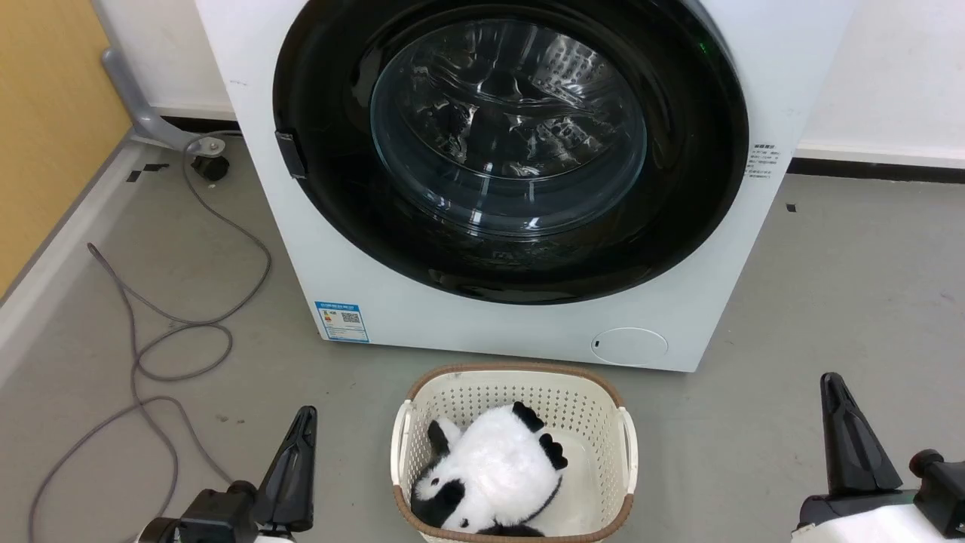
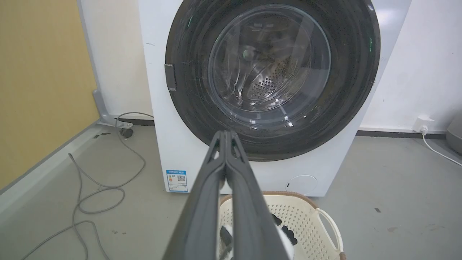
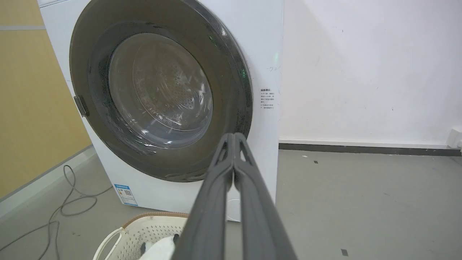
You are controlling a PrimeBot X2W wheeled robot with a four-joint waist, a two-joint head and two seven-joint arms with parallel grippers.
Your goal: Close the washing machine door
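The white washing machine (image 1: 392,302) stands straight ahead on the floor. Its round black door (image 1: 317,113) with the bulging glass window (image 1: 509,128) lies flat against the front, shut over the drum. The same door (image 2: 187,90) faces the left wrist camera, and in the right wrist view the door (image 3: 231,94) is seen at an angle. My left gripper (image 1: 305,415) rests low at the lower left, fingers pressed together and empty. My right gripper (image 1: 831,381) sits at the lower right, also shut on nothing. Both are well short of the machine.
A white laundry basket (image 1: 614,411) holding a panda plush (image 1: 490,475) stands on the floor between my grippers, just before the machine. Grey cables (image 1: 151,339) loop on the floor at left beside a yellow wall (image 1: 45,113). A white wall (image 3: 361,72) rises at right.
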